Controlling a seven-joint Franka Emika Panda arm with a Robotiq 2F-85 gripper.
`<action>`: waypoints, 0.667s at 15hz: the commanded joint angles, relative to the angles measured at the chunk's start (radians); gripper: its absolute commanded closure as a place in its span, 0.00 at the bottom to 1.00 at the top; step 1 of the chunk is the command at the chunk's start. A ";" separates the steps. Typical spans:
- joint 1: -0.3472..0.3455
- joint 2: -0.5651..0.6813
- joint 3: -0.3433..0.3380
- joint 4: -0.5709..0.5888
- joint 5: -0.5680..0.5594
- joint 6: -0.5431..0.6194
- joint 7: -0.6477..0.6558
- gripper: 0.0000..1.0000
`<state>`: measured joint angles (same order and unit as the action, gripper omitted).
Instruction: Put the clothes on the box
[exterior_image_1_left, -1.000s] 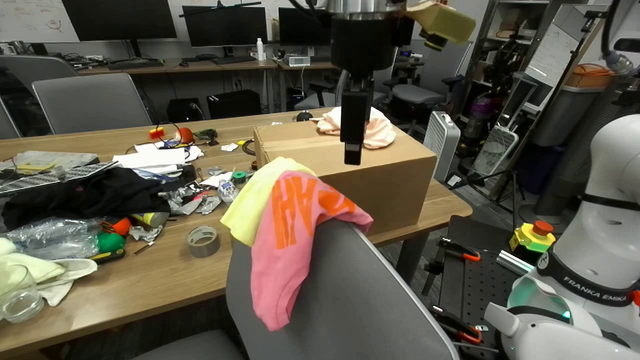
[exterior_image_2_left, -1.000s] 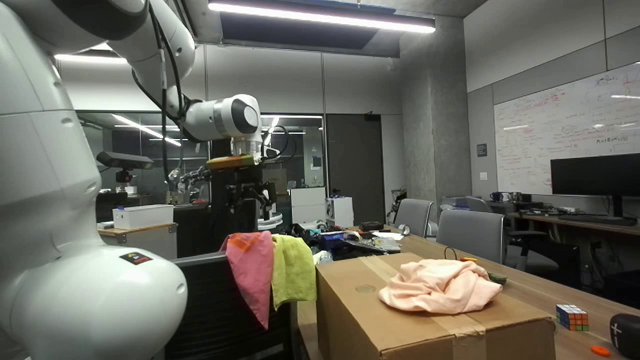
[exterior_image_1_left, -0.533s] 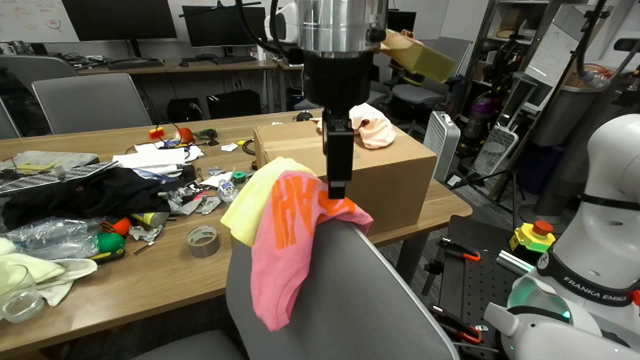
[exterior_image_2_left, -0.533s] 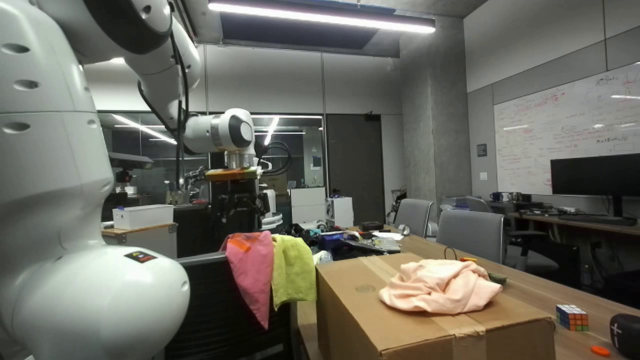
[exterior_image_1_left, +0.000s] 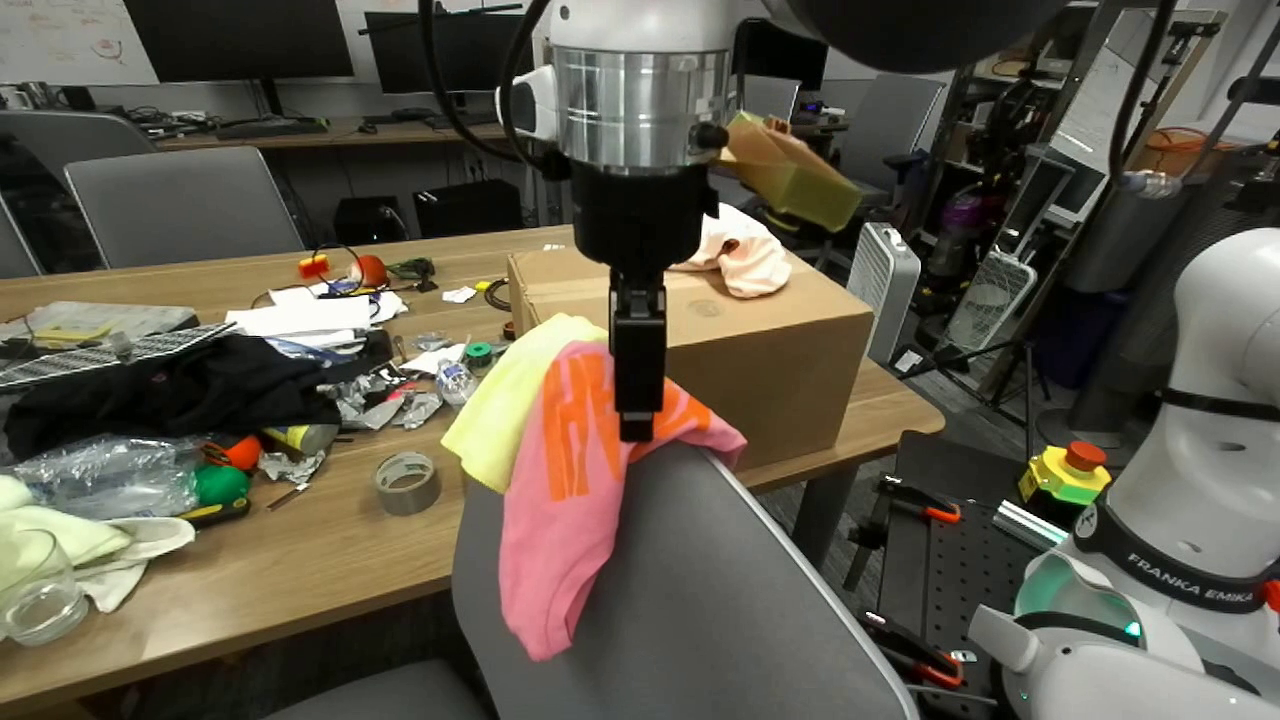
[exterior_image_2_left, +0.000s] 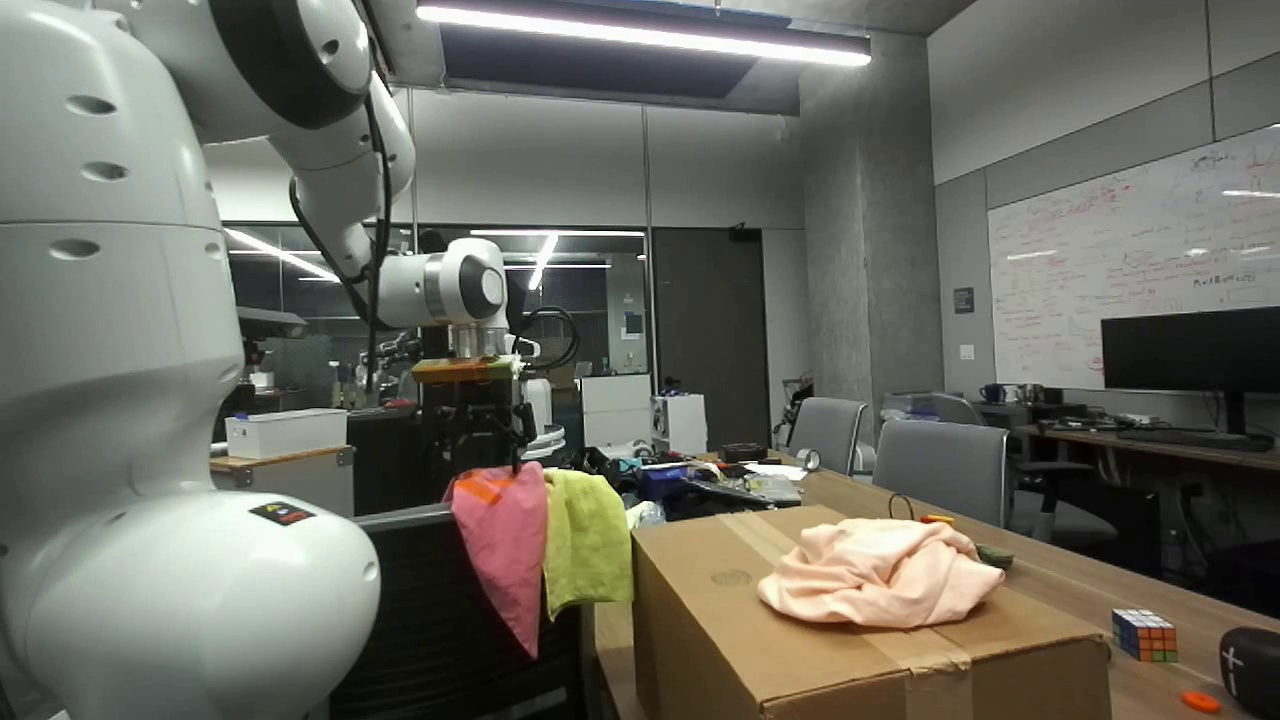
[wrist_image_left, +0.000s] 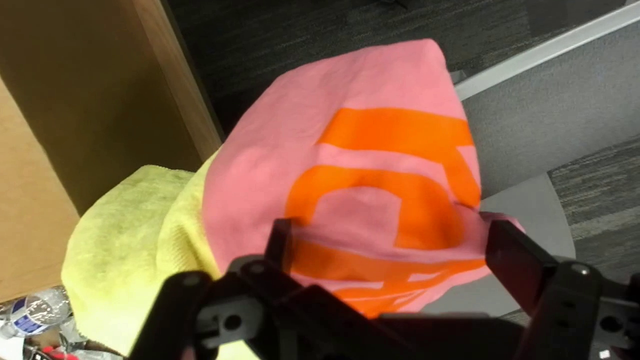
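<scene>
**Tool stands wide at the pink cloth**

You have the tool with its fingers spread well apart at the pink cloth; whether they touch it is hard to tell. That cloth hangs over the chair back, partly overlapping the yellow cloth. Near them, the box sits on the table, the peach cloth on top.

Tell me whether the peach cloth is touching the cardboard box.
Touching. In an exterior view, the peach cloth lies crumpled on top of the cardboard box, with no gap showing beneath its edge.
</scene>
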<state>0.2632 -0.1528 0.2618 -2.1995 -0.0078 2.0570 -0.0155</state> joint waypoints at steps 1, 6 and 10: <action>0.001 0.031 0.007 0.019 0.001 0.028 0.023 0.00; -0.001 0.048 0.007 0.014 -0.021 0.026 0.026 0.00; -0.001 0.053 0.007 0.013 -0.044 0.025 0.028 0.30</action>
<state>0.2631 -0.1076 0.2626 -2.2001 -0.0253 2.0725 -0.0079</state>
